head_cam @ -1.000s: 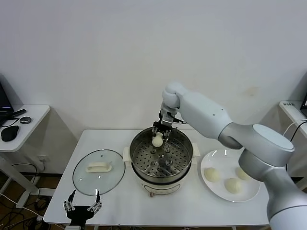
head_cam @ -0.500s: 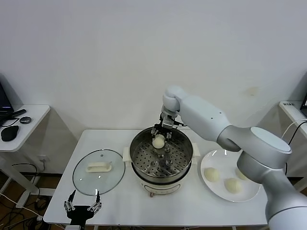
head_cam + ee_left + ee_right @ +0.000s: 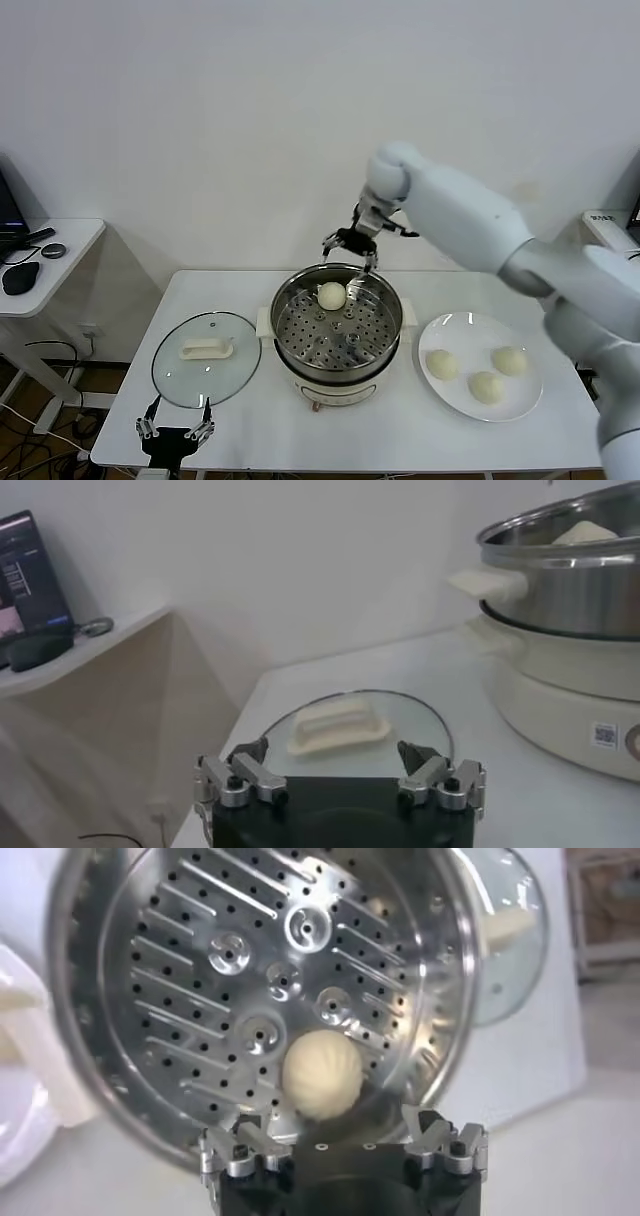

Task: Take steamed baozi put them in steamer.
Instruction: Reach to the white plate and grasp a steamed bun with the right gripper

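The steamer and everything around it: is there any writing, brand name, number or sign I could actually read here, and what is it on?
No text can be read anywhere.
Steamer: a small square sticker like a scan code on its cream base, too small to read.
Dark screen on the side desk: faint lines of text, too blurred to read.
Baozi, plate, glass lid: no markings visible.

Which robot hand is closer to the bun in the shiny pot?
Right. The right gripper hangs open just above the bun in the steamer. The left gripper waits open, far off by the glass lid.
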